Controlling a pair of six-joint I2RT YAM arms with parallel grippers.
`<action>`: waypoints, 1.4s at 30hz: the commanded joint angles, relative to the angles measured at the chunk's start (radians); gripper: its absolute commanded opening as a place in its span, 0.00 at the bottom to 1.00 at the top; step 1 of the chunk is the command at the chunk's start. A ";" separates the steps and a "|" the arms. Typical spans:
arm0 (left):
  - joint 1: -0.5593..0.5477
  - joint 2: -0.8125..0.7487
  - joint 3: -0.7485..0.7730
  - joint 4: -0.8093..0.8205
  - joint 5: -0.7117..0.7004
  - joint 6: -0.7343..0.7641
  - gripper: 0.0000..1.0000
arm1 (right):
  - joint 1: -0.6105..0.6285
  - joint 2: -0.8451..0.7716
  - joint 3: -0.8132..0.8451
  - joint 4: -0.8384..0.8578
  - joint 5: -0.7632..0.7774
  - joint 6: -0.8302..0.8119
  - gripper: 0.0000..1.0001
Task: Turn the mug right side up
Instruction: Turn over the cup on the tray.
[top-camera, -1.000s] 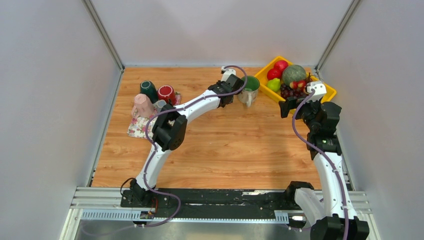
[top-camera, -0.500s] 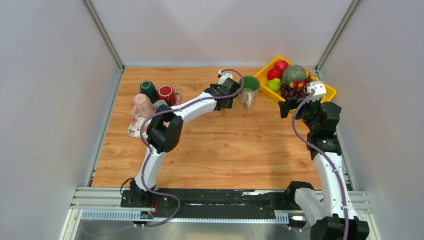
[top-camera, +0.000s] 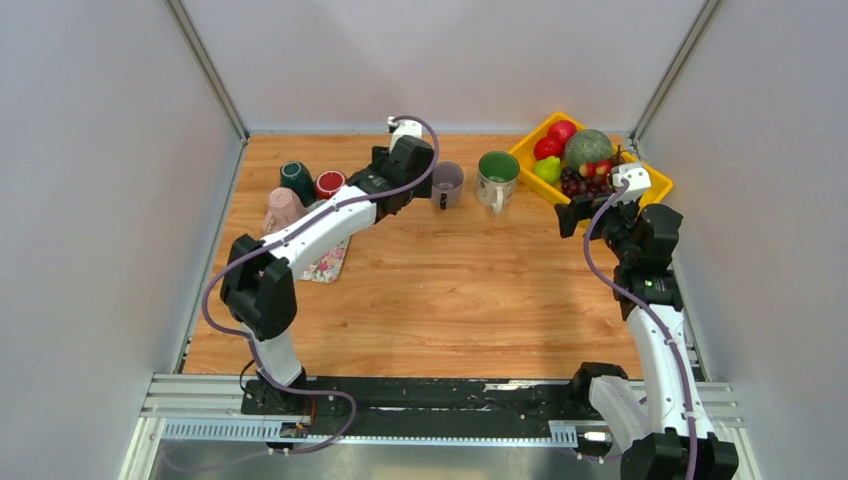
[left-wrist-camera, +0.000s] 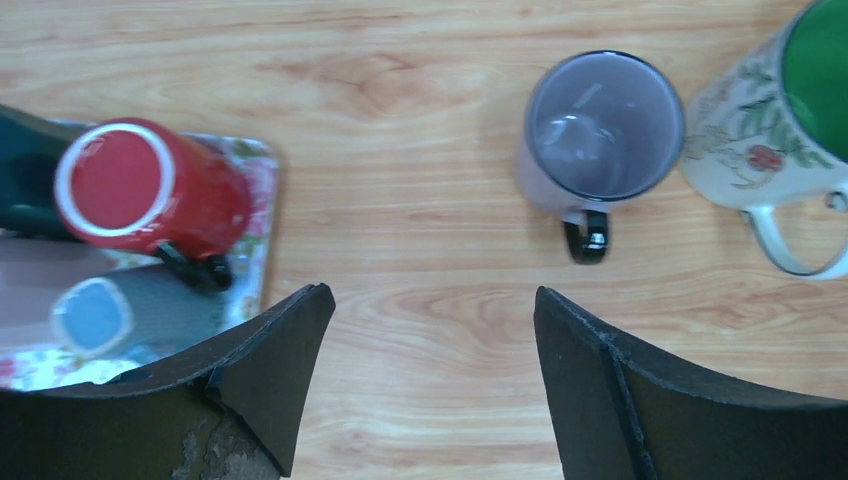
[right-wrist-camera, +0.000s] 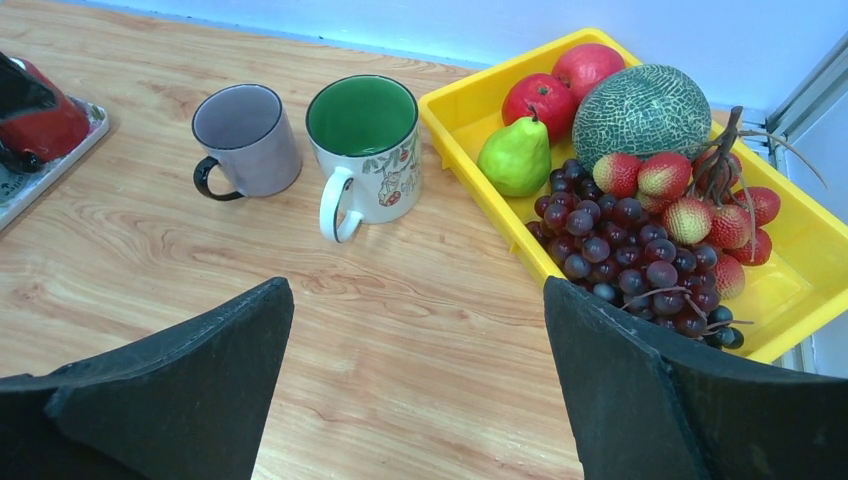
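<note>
left arm (top-camera: 320, 220): rises from lower left, elbow bent at left, forearm stretched to upper centre of top view | left gripper (left-wrist-camera: 432, 295): jaws spread wide, gripping nothing (wrist camera looks straight down) | right arm (top-camera: 660, 335): folded along right edge, wrist upper right | right gripper (right-wrist-camera: 417, 288): jaws wide apart, gripping nothing

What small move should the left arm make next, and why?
Probably swing the open left gripper over to the red mug, standing base-up on the floral tray. The grey mug already stands upright beside the green-lined mug, and the jaws are empty, so another inverted mug seems due.
</note>
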 joint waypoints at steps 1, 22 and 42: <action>0.075 -0.110 -0.089 0.045 -0.007 0.131 0.85 | -0.008 -0.024 -0.009 0.052 -0.034 0.009 1.00; 0.796 -0.601 -0.483 -0.096 0.746 0.882 0.93 | 0.000 -0.083 -0.037 0.053 -0.240 -0.050 1.00; 1.052 -0.236 -0.297 -0.241 1.024 1.306 0.93 | 0.000 -0.106 -0.049 0.050 -0.288 -0.059 1.00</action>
